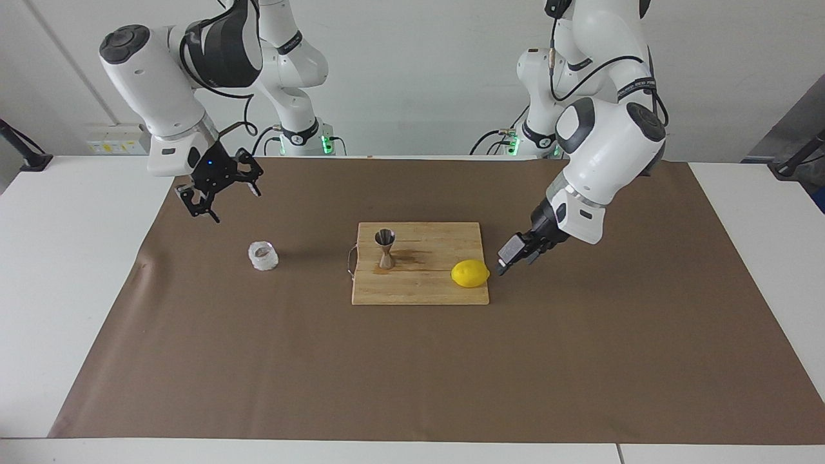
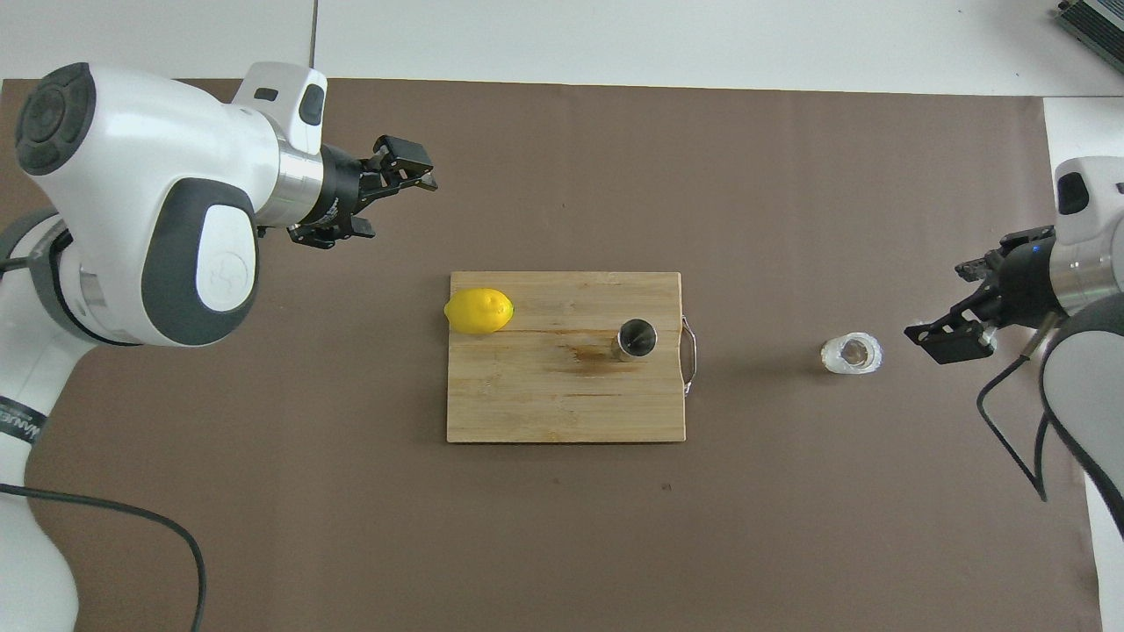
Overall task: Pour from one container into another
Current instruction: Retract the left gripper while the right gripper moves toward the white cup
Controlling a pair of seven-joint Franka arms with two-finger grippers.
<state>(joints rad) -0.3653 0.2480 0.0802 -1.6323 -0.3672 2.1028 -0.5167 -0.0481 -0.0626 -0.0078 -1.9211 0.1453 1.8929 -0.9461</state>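
The squat clear glass cup (image 1: pixel 263 256) (image 2: pixel 852 353) stands on the brown mat toward the right arm's end. The steel jigger (image 1: pixel 385 248) (image 2: pixel 636 339) stands upright on the wooden cutting board (image 1: pixel 419 287) (image 2: pixel 544 395), near its handle end. My right gripper (image 1: pixel 236 205) (image 2: pixel 938 303) hangs open and empty in the air beside the cup, tilted toward it and not touching. My left gripper (image 1: pixel 510 258) (image 2: pixel 399 206) is open and empty, high over the mat just off the board's lemon end.
A yellow lemon (image 1: pixel 470 273) (image 2: pixel 479 311) lies on the board's corner toward the left arm's end. The brown mat (image 1: pixel 412 374) covers most of the white table. A metal handle (image 2: pixel 690 353) sticks out of the board toward the cup.
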